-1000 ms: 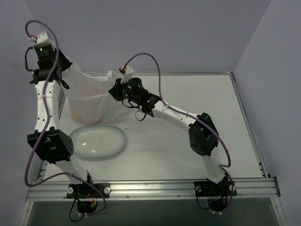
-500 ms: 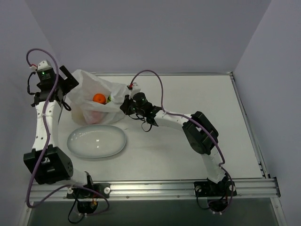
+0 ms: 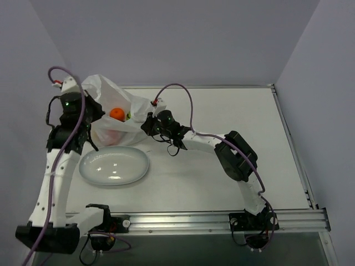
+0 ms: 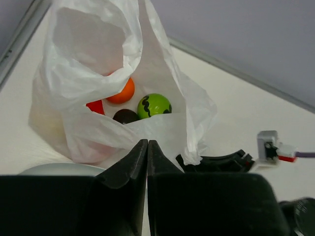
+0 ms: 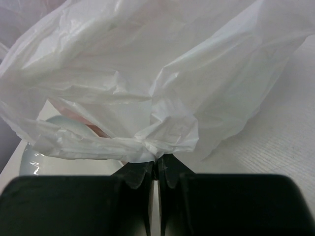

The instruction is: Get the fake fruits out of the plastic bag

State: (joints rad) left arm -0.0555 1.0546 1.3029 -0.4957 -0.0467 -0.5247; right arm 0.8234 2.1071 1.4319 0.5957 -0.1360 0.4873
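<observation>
Plastic bag (image 3: pixel 105 91) sitting at far-left of table (image 3: pixel 260 116), mouth gaping upward, just behind the white oval plate (image 3: pixel 115 166). Fake fruits all lying inside it: orange (image 4: pixel 123 92) at back, green one (image 4: pixel 153 105) w/ black squiggles beside it on the right, dark one (image 4: pixel 125 116) in front betw. those two, red one (image 4: pixel 96 106) half hidden by the bag's rim at left. R gripper (image 5: pixel 157 164) reaching in from the right, fingers pinching shut on a gathered twist of the bag's rim. L gripper (image 4: pixel 147 145) hanging at near-left side of the bag, high above the table, fingers pressing together tip to tip; can't tell whether any film is caught betw. them
</observation>
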